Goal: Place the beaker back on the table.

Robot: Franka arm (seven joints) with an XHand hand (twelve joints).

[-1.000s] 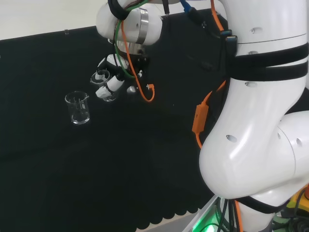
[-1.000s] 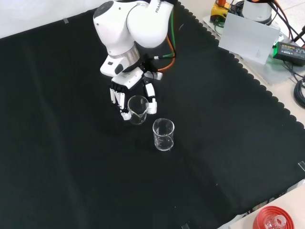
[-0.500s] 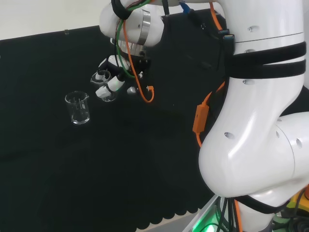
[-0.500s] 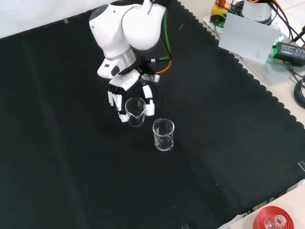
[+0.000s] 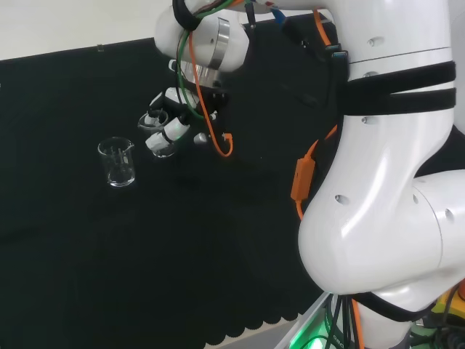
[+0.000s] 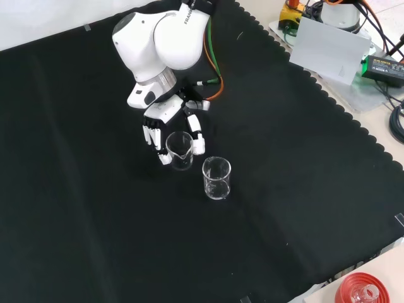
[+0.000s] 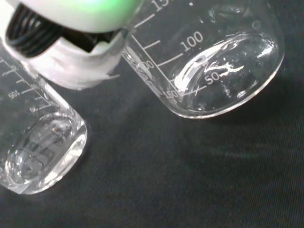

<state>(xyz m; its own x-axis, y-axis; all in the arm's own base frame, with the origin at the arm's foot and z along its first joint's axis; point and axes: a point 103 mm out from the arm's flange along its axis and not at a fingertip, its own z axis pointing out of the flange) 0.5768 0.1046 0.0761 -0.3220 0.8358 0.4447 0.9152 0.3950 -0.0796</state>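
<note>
The hand (image 6: 172, 129) has its fingers (image 6: 198, 142) curled round the clear glass beaker (image 6: 179, 149), grasping it just above the black-clothed desk (image 6: 95, 240), so the step in hand looks like the final lowering, and in the wrist view its base (image 7: 223, 80) seems a little clear of the cloth. The next move calls for setting the base flat and upright on the cloth, then opening the fingers without tipping the glass. 1 second beaker (image 6: 216, 178) stands just beside the held one, nearer the camera in the front view, and is the thing to avoid knocking; a red ribbed stand (image 6: 365, 294) lies well apart from it at the desk's edge.
</note>
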